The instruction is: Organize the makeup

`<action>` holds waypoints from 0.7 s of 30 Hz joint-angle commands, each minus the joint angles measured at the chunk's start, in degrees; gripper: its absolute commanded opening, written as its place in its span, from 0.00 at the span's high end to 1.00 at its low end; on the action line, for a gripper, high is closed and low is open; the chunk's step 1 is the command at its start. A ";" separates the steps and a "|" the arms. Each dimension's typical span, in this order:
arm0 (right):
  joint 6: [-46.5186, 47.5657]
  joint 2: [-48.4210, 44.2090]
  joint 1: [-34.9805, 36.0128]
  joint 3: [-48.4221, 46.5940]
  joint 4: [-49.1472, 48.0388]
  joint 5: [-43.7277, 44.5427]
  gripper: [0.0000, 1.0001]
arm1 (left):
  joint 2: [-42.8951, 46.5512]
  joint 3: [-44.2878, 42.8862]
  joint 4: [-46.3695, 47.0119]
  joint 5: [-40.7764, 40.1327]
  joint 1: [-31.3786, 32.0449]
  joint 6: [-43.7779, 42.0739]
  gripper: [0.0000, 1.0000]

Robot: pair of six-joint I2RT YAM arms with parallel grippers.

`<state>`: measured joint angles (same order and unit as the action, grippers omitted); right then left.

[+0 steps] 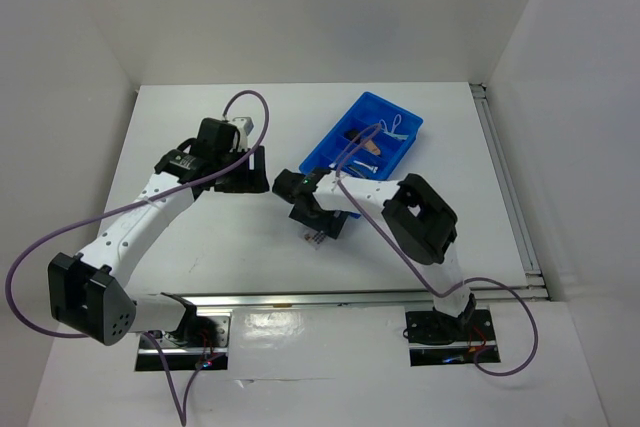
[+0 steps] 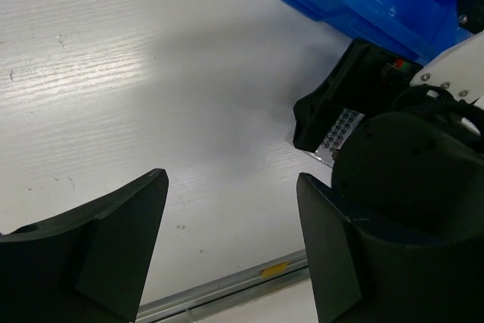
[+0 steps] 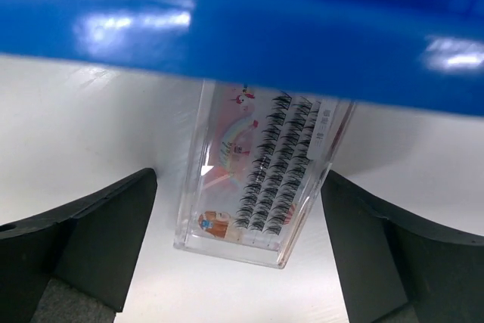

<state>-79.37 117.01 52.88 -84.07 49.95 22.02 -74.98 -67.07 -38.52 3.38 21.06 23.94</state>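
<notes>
A flat clear case of false lashes with pink print lies on the white table, its far end against the blue tray's wall. My right gripper is open, one finger on each side of the case and not touching it. The top view shows this gripper over the case by the tray's near corner. The tray holds a stubby tan-and-black piece and a thin white looped tool. My left gripper is open and empty over bare table, left of the right gripper.
The table's front edge has a metal rail with a yellow mark. White walls enclose the table at the back and sides. Purple cables loop off both arms. The right arm's elbow stands just right of the tray.
</notes>
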 commanded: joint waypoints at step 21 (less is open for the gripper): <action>3.33 -15.13 8.72 5.85 -0.47 8.48 0.54 | 0.10 -8.86 -4.28 -8.83 -2.33 -0.66 0.17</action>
<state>-79.09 109.54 59.66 -78.35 51.81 27.46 -75.00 -71.66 -41.63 -3.07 20.16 23.83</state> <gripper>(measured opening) 0.733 0.831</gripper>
